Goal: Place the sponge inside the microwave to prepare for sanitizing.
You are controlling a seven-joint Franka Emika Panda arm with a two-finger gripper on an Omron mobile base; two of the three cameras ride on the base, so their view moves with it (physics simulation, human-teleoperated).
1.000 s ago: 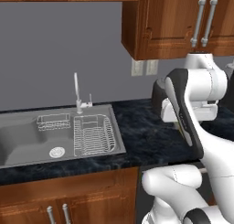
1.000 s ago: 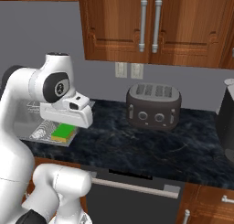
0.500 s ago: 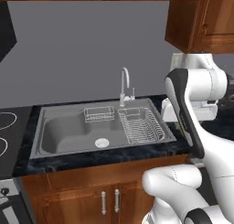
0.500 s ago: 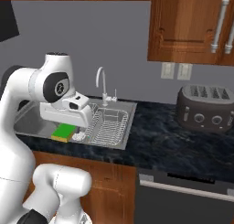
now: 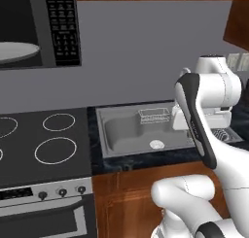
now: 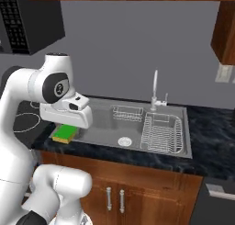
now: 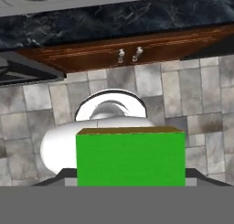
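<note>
The arm stands folded in front of the sink (image 6: 137,127), its upper link rising steeply and the hand turned downward at the sink's left end. In the right base view the gripper (image 6: 64,130) hangs under the white hand block, just over the front left corner of the sink rim, and the sponge (image 6: 65,133) shows there as a green slab with a yellow underside, level and tucked close beneath the hand. The hand view shows the sponge's green face (image 7: 131,159) broad across the lower middle, with floor tiles and the wooden cabinet doors (image 7: 129,55) below the sink beyond it. The fingers show on both sides of the sponge, so the jaws appear part open and closed on it, with the finger pads seen against its sides. The microwave (image 5: 58,28) hangs up and to the left of the sink, above the stovetop (image 5: 44,144), its door open and the white plate (image 5: 17,52) visible inside. A wire dish rack (image 6: 160,132) sits in the sink's right half, beside the faucet (image 6: 155,91).
</note>
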